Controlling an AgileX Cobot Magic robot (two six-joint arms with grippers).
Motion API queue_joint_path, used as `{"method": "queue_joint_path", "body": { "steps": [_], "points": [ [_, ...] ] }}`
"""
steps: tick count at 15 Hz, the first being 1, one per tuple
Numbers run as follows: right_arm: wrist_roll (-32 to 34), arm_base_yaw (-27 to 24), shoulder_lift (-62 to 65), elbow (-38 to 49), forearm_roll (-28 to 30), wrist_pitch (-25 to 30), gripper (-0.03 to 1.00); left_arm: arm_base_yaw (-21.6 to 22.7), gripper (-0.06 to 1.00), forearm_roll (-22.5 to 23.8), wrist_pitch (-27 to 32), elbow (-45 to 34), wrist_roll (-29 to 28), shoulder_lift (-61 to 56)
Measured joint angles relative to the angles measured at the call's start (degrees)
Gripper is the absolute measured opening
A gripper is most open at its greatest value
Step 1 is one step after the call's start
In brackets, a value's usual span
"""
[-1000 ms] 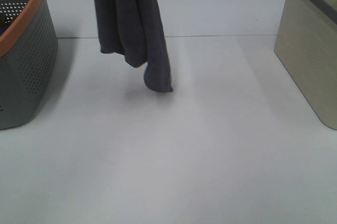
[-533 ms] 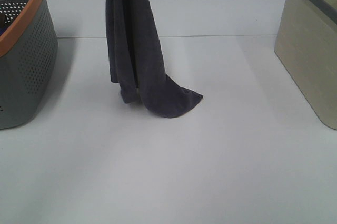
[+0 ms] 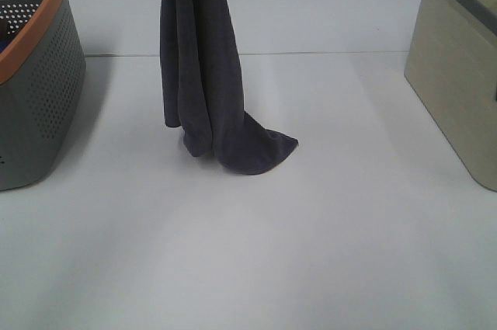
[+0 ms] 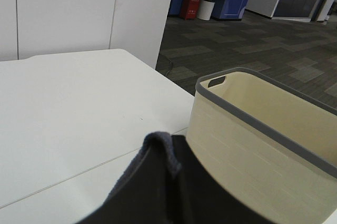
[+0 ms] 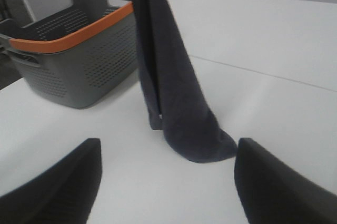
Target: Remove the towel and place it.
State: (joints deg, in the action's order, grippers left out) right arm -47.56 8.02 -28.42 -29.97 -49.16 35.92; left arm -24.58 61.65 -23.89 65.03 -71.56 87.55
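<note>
Far left, grey basket (image 3: 39, 89) with orange rim. Towel (image 3: 198, 74) hanging left of centre, bottom end pooled on white surface (image 3: 311, 252), top bunched in closed left jaws. Right jaws wide apart, empty. Far right, beige basket (image 3: 454, 81).

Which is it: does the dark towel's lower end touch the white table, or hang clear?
Touching. The exterior high view shows the towel with its lower end spread flat on the table.
</note>
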Motion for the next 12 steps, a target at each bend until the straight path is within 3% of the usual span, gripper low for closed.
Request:
{"method": "queue_joint_path", "body": {
  "steps": [3, 7, 10, 12],
  "points": [
    [-25.15, 0.0, -17.36, 0.0, -22.46, -0.23, 0.67, 0.0, 0.0, 2.18, -0.46, 0.0, 0.0, 0.0],
    [-57.52, 0.0, -35.12, 0.0, -46.64, 2.01, 0.66, 0.0, 0.0, 2.46, -0.8, 0.0, -0.06, 0.0],
    [-71.22, 0.0, -44.18, 0.0, -49.79, 5.73, 0.66, 0.0, 0.0, 2.52, -0.8, 0.0, -0.06, 0.0],
    [-74.26, 0.0, -52.48, -0.11, -50.08, 6.93, 0.66, 0.0, 0.0, 2.52, -0.8, 0.0, -0.06, 0.0]
  ]
}}
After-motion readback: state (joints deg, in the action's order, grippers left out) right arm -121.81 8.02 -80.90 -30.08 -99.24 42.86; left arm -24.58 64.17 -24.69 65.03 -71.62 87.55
